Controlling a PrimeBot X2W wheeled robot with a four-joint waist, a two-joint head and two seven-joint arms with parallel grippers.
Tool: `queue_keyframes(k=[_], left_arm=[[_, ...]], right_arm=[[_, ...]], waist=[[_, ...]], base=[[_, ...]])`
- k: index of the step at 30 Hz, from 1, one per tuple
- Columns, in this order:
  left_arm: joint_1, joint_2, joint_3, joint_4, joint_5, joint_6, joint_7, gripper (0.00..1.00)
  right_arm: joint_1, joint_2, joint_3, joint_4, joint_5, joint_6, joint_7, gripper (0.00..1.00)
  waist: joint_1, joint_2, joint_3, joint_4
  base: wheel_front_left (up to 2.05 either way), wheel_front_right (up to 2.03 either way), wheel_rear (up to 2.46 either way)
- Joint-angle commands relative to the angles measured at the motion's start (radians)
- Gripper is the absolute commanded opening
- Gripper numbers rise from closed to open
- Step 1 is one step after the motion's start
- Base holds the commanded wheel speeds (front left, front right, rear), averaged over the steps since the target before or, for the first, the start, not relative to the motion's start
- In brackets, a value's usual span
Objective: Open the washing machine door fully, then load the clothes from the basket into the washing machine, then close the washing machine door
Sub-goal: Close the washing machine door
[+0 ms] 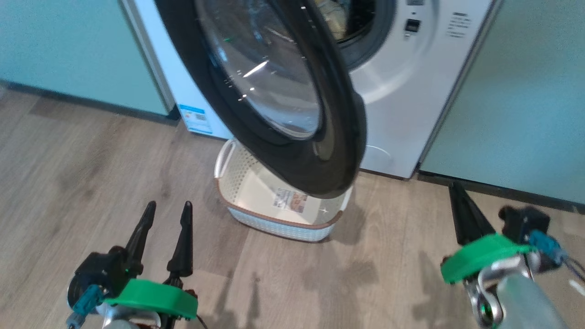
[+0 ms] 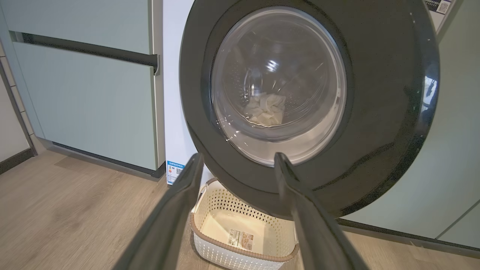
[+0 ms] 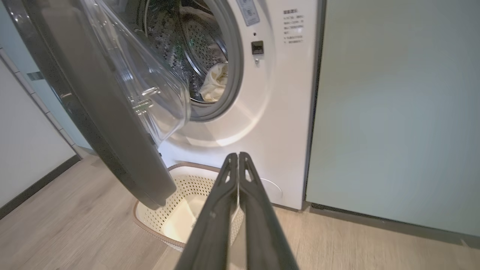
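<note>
Seeing clothes (image 3: 213, 84) in the washing machine (image 3: 277, 112), basket (image 1: 283, 230) emptied; needing only the washing machine door (image 1: 338, 151) shut; holding left gripper (image 1: 168, 205) splayed, right gripper (image 3: 238, 154) clenched empty.

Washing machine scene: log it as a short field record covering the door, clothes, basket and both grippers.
washing machine door: partly open, hanging over the basket
clothes: inside the drum
basket: empty, on the floor in front of the washing machine, label on its bottom
left gripper: open, holding nothing
right gripper: shut, holding nothing
left to do: close the door
</note>
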Motion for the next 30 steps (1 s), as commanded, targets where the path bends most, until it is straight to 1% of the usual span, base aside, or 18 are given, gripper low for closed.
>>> queue_keyframes(k=[1, 6, 10, 14, 19, 22, 25, 27, 30], left_arm=[[-0.054, 0.003, 0.03, -0.027, 0.01, -0.003, -0.009, 1.0], [-0.072, 0.001, 0.02, -0.018, 0.013, -0.007, -0.012, 1.0], [-0.081, -0.001, 0.014, -0.01, 0.013, -0.01, -0.015, 1.0], [-0.082, -0.002, 0.013, -0.006, 0.015, -0.011, -0.017, 1.0], [-0.082, 0.001, 0.014, -0.008, 0.018, -0.009, -0.018, 1.0], [-0.082, 0.004, 0.014, -0.01, 0.02, -0.009, -0.019, 1.0], [-0.082, 0.006, 0.013, -0.011, 0.021, -0.009, -0.02, 1.0], [-0.081, 0.007, 0.012, -0.011, 0.021, -0.009, -0.02, 1.0], [-0.078, 0.008, 0.01, -0.012, 0.022, -0.009, -0.02, 1.0]], right_arm=[[-0.057, -0.003, 0.025, -0.019, 0.011, 0.004, -0.013, 0.0], [-0.17, -0.003, 0.056, 0.033, 0.03, 0.004, -0.014, 0.0], [-0.244, -0.003, 0.06, 0.03, 0.04, 0.004, -0.014, 0.0], [-0.309, -0.003, 0.045, -0.029, 0.041, 0.004, -0.015, 0.0], [-0.375, -0.003, 0.06, -0.18, 0.046, 0.004, -0.015, 0.0], [-0.403, -0.003, 0.109, -0.272, 0.055, 0.004, -0.015, 0.0], [-0.413, -0.003, 0.183, -0.337, 0.073, 0.004, -0.015, 0.0], [-0.406, -0.003, 0.234, -0.355, 0.082, 0.004, -0.015, 0.0], [-0.379, -0.003, 0.315, -0.35, 0.102, 0.004, -0.015, 0.0]], waist=[[-0.0001, 0.0, 0.006, 0.023], [-0.0001, 0.0, 0.019, 0.063], [-0.0001, 0.0, 0.022, 0.084], [-0.0001, 0.0, 0.021, 0.092], [-0.0001, 0.0, 0.015, 0.09], [-0.0001, 0.0, 0.011, 0.086], [-0.0001, 0.0, 0.007, 0.086], [-0.0001, 0.0, 0.004, 0.088], [-0.0001, 0.0, 0.0, 0.092]], base=[[0.0, 0.0, 0.0], [0.0, 0.0, 0.0], [0.0, 0.0, 0.0], [0.0, 0.0, 0.0], [0.0, 0.0, 0.0], [0.0, 0.0, 0.0], [0.0, 0.0, 0.0], [0.0, 0.0, 0.0], [0.0, 0.0, 0.0]])
